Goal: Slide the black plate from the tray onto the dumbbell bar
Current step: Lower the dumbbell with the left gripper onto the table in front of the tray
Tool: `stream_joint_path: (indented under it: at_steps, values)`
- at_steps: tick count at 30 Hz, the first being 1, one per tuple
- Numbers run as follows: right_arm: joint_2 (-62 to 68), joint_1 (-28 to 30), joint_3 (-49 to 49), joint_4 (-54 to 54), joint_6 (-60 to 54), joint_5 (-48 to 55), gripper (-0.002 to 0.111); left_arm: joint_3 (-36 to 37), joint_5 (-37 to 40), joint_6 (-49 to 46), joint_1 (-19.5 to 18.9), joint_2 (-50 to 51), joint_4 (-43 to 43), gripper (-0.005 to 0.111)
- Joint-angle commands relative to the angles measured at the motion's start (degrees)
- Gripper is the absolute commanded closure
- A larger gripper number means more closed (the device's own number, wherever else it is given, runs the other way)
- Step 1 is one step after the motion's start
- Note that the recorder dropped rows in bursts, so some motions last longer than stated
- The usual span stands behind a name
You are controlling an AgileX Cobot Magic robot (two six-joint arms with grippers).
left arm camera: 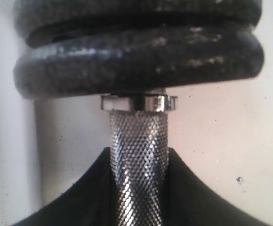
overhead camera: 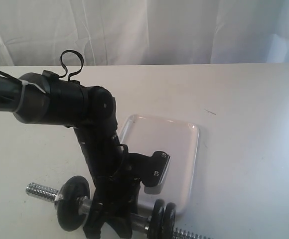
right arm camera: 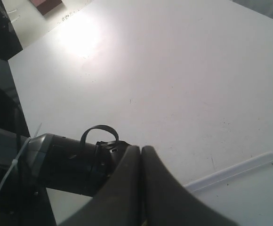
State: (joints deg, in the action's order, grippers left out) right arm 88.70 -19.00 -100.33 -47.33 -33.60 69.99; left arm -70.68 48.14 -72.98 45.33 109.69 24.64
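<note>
White table (overhead camera: 244, 99) is carrying tray (overhead camera: 184, 144). Dumbbell bar (overhead camera: 41, 190) is lying just beside tray and resting on its three black discs (overhead camera: 72, 201).

One dumbbell bar (overhead camera: 41, 190), two threaded ends showing. Three black discs on it: a single disc (overhead camera: 72, 202) toward the left end, a pair of discs (overhead camera: 163, 220) side by side toward the right. One steel collar (left arm camera: 139, 102) just under that pair in the left wrist view. One clear tray (overhead camera: 184, 134). One white table (overhead camera: 249, 149). One arm (overhead camera: 65, 104) in the exterior view, with one white zip tie (overhead camera: 22, 94) and one black cable loop (overhead camera: 72, 62). Two grippers, one per wrist view: left gripper (left arm camera: 139, 155), two fingers (left arm camera: 80, 197) against the knurled bar; right gripper (right arm camera: 140, 150), two fingers (right arm camera: 122, 188) pressed together.
</note>
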Motion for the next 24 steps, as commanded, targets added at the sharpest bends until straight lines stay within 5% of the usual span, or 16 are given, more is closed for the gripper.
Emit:
stream_joint_path:
  at_steps: [1, 8, 18, 24]
  values:
    - [-0.58, 0.20, -0.42, -0.83, 0.48, -0.02, 0.108, -0.01, -1.63, 0.92, 0.01, 1.59, 0.16, 0.105]
    - [-0.58, 0.20, -0.42, -0.83, 0.48, -0.02, 0.108, -0.01, -1.62, 1.96, 0.01, 2.69, 0.16, 0.079]
    - [-0.58, 0.20, -0.42, -0.62, 0.48, -0.02, 0.108, -0.01, -0.34, 4.65, 0.01, 2.82, -1.08, 0.075]
    - [-0.58, 0.20, -0.42, -0.62, 0.48, -0.02, 0.108, -0.01, -0.16, 8.93, 0.01, 2.82, -2.63, 0.053]
